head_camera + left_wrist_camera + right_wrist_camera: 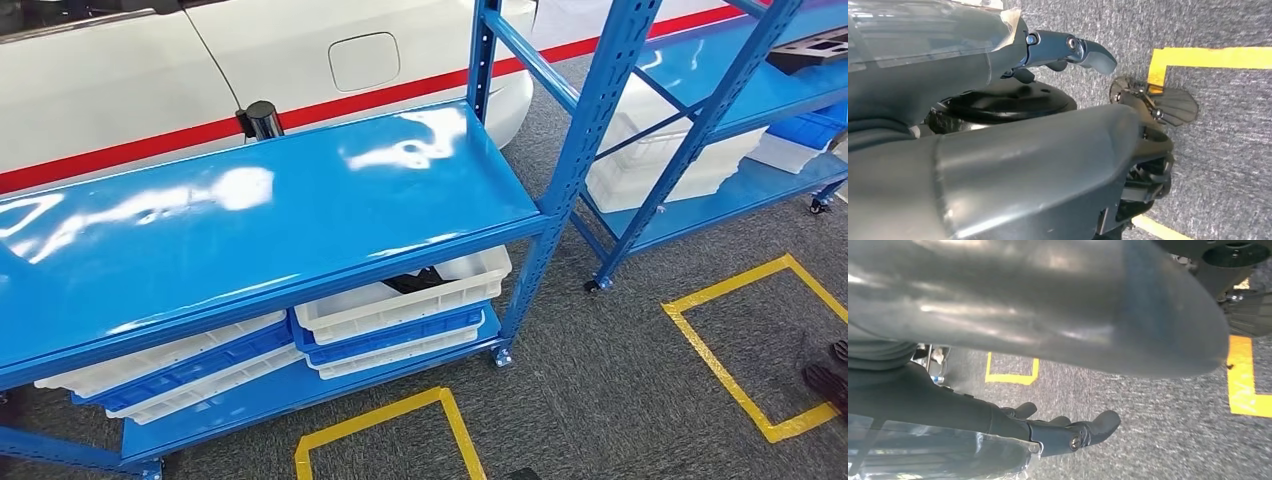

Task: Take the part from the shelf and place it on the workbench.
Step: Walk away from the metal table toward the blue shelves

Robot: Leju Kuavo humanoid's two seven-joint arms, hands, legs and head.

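Judged to be at the approach stage, with nothing picked up yet. Facing a white car [120, 80] and, in front of it, the blue shelf [300, 210], glossy on top and bare, with a small black cylinder [260, 118] standing behind the back edge. A second shelf [720, 75] off to the right; best ignored.

Look lower. Under the top board, stacked white and blue bins [400, 305], and in the uppermost white bin on the right, a dark part [418, 281], half hidden by the board's front lip. Likely the thing to fetch, though too shadowed to make out its shape.

Step closer and square up to that bin first, standing by the yellow tape [380, 415] on the carpet. Crouch or lean enough to bring the bin's whole interior under the head camera before reaching. Come in low and level, under the board's lip and over the bin's rim, to avoid knocking either. Choose the arm nearer the bin, probably the right. Keep clear of the upright post just beside the bin, and mind the shoes [828, 380] of a person at the far right when turning away.

Left hand [1058, 50] hanging above the carpet, fingers stretched out and apart, gripping nothing. Right hand [1063, 432] likewise hanging low, fingers extended and loosely apart, holding nothing. Spread them a little wider before entering the bin, then close around the part's firmest section and lift straight up before drawing back.
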